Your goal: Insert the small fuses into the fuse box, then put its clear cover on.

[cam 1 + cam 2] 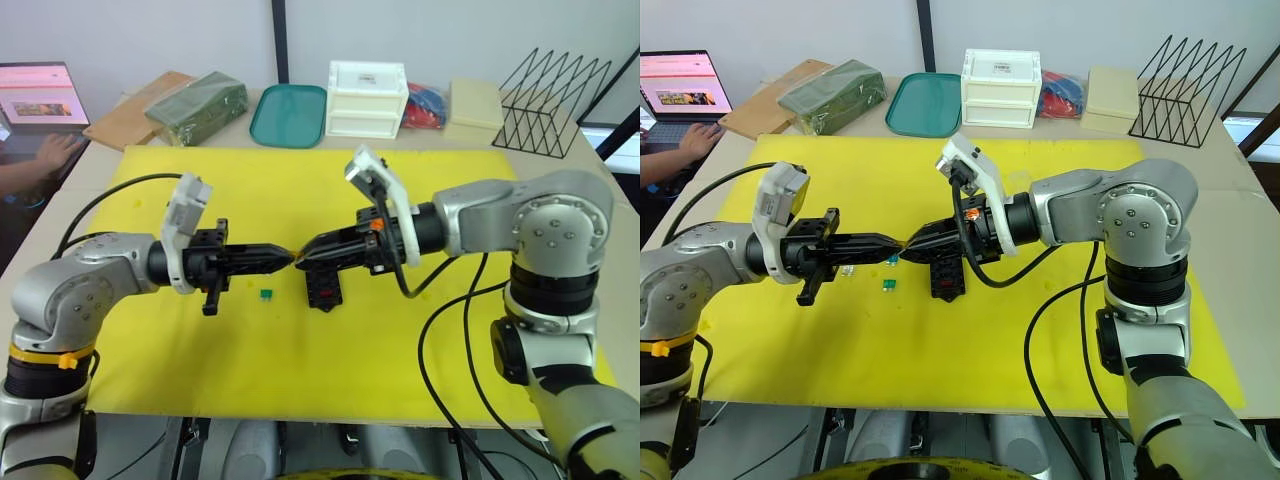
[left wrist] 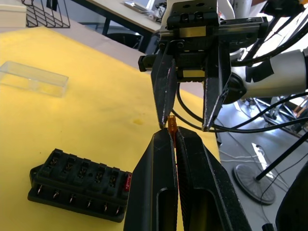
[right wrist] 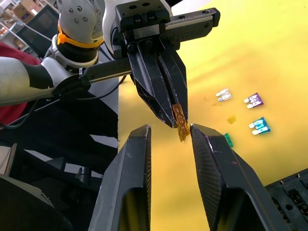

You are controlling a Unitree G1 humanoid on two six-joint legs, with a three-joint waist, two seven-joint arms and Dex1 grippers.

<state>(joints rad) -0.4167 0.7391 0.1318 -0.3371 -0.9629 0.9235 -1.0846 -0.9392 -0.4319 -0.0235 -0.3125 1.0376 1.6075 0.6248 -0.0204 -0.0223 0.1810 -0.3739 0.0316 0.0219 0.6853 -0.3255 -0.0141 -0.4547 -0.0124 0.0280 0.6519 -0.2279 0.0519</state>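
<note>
Left claw (image 2: 172,139) clamped on orange fuse (image 3: 181,124); right claw (image 3: 169,132) agape around it; red fuse (image 2: 127,181) seated in fuse box (image 2: 79,190); four loose; clear cover (image 2: 32,78) off.

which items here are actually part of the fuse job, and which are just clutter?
Job:
- orange blade fuse, pinched by the left gripper; right gripper open around it
- black slotted fuse box, one red fuse seated
- clear rectangular plastic cover
- loose grey, purple, teal, green fuses

Clutter:
- teal tray
- white drawer box
- black wire rack
- laptop
</note>
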